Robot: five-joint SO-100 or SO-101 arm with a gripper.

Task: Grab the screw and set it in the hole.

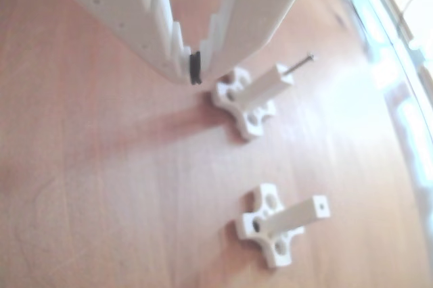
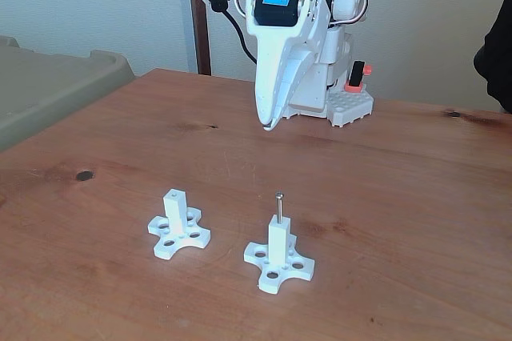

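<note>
The screw (image 1: 301, 63) in the other view stands in the hole at the tip of one white post (image 1: 269, 85), just to the right of your gripper (image 1: 195, 72) and clear of it; your fingers are pressed together on nothing. A second post (image 1: 301, 212) sits further below the fingertips, its hole (image 1: 322, 203) open.

In the fixed view your closed gripper (image 2: 269, 123) hangs above the table (image 2: 400, 197), the screw (image 2: 279, 206) upright in the right-hand post (image 2: 279, 243) below it, the other post (image 2: 176, 209) to the left.
</note>
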